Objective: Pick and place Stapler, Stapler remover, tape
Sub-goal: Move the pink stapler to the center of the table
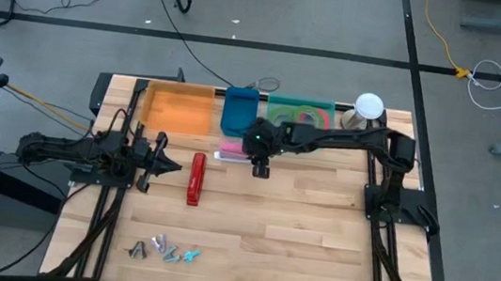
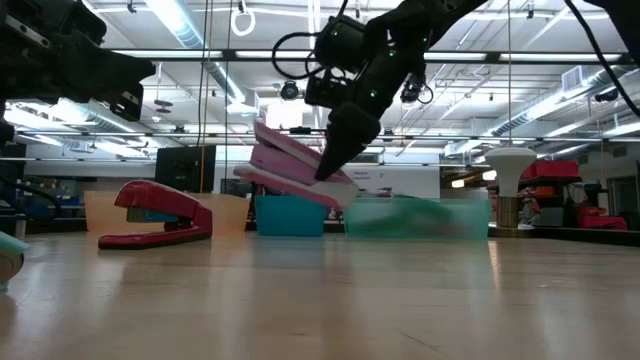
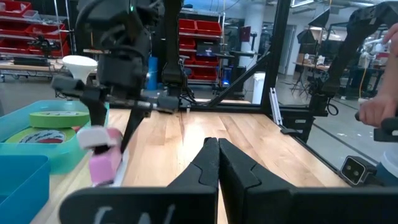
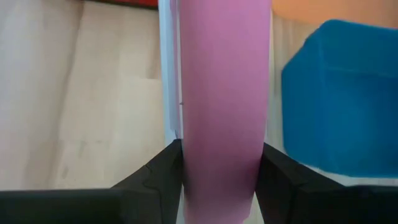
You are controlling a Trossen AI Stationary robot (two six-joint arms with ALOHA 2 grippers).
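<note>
Gripping the pink stapler [image 4: 224, 99] across its middle with the right claw [image 4: 221, 168] closed snugly on its sides — holding it tilted, lifted just in front of the blue bin [image 1: 239, 113] — likely handling stiff, smooth and fairly heavy, so clamping mid-body is suiting it, left claw [image 3: 214, 168] idling shut.

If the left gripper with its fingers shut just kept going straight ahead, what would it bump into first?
Probably the right arm. The left gripper points across the table right at it, with only the red stapler between them in the high view. It would pass above the stapler, since it is well above the table.
</note>
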